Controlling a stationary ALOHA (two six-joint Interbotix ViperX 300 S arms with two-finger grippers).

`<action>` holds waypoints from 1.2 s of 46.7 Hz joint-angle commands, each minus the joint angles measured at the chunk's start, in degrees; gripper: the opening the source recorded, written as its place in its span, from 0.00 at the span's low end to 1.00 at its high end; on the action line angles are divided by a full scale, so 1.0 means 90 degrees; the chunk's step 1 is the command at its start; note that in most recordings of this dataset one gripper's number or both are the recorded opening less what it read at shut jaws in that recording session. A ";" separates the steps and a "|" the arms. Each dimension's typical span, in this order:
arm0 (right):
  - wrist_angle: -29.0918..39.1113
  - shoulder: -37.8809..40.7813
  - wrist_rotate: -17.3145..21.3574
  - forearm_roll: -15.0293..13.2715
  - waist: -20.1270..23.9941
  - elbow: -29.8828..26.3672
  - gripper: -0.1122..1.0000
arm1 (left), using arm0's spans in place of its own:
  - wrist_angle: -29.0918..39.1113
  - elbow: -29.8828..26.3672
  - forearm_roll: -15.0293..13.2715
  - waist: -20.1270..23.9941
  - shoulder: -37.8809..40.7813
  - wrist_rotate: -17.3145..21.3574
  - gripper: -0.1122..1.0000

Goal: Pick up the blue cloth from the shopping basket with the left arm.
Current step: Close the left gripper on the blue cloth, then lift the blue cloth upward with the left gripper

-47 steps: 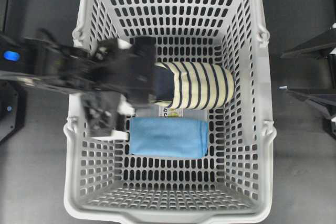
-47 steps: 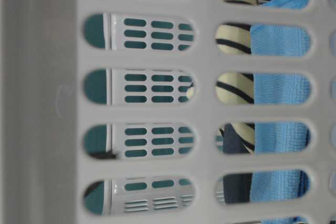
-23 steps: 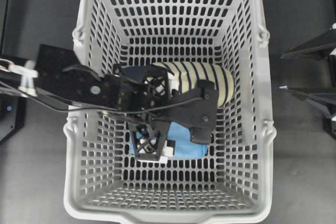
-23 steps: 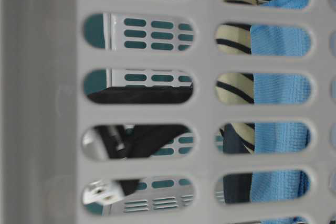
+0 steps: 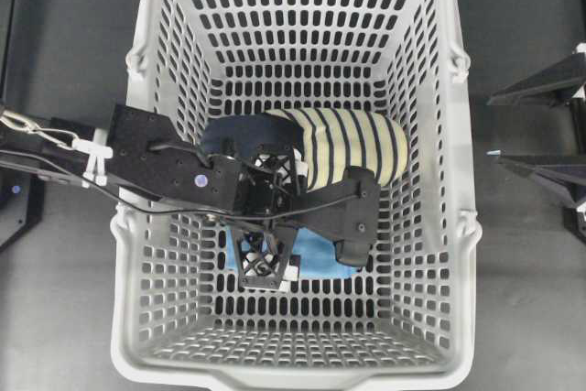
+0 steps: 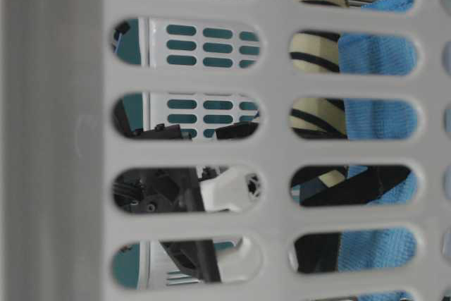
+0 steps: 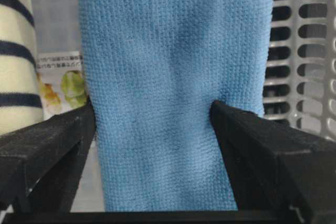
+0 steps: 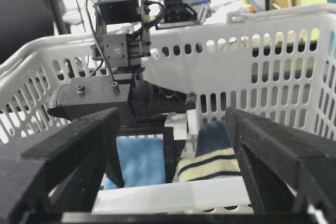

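Blue cloth (image 5: 318, 256) lies folded on a clear plastic container in the shopping basket (image 5: 462, 254), in the half nearer the bottom of the overhead view, just beside the cream slipper with navy stripes (image 5: 352, 146). A printed paper label (image 7: 59, 83) on the container shows between the slipper and the cloth. From where I stand the left arm (image 5: 151, 160) comes over the basket's left wall and dips down inside, its left gripper (image 5: 307, 261) covering most of the cloth, so only a patch of blue peeks out under the black frame. The wrist view looks straight down at the fabric: the two black fingers (image 7: 50, 142) stand on either side of the folded strip, open about as wide as the cloth, their inner edges right at its long sides. Whether they are already pressing into it or only brushing it I cannot tell for sure. Through the slots at table level the black fingertips (image 6: 232, 188) reach down to the cloth. The right gripper (image 8: 170, 166) waits outside the basket, over the dark tabletop (image 5: 526, 318), fingers spread wide with nothing between them.
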 commanded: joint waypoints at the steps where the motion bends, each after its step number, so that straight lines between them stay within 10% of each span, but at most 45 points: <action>1: -0.0029 0.0039 0.0010 0.0029 -0.0010 -0.0127 0.80 | -0.0029 0.0029 0.0010 -0.0010 -0.0010 0.0000 0.87; 9: 0.0000 0.0029 0.0010 0.0029 -0.0010 -0.0117 0.80 | -0.0029 0.0068 0.0020 -0.0010 -0.0020 0.0088 0.77; 21: 0.0010 0.0029 0.0010 0.0020 -0.0010 -0.0098 0.80 | 0.0078 -0.0166 0.0020 -0.0010 -0.0410 0.0137 0.22; 42: 0.0068 0.0020 0.0039 0.0020 -0.0010 -0.0078 0.80 | 0.1846 -0.2246 0.0020 -0.0039 -0.1074 0.0059 0.21; 56: 0.0088 0.0020 0.0039 0.0029 -0.0010 -0.0078 0.80 | 0.2148 -0.2471 0.0020 -0.0039 -0.1035 0.0059 0.21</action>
